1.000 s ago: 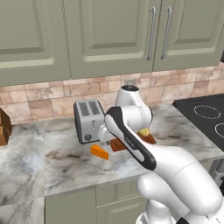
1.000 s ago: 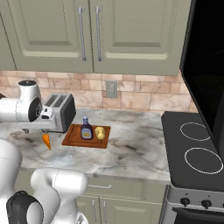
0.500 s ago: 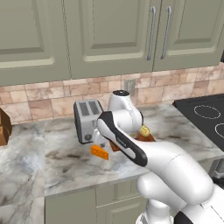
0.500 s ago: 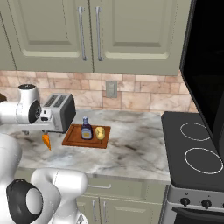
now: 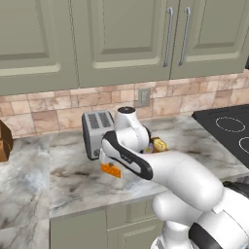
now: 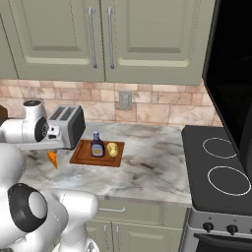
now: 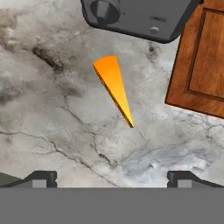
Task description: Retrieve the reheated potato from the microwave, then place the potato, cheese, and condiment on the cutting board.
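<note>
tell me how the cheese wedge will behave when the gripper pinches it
The cheese is a thin wedge lying flat on the counter, so it probably won't roll. Its tapered sides may let it squirt out of the open gripper. It looks small and likely light.

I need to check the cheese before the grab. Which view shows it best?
The hand view: the cheese lies whole on the counter, unobstructed. The left base view shows it partly behind the arm; the right base view shows a small sliver.
</note>
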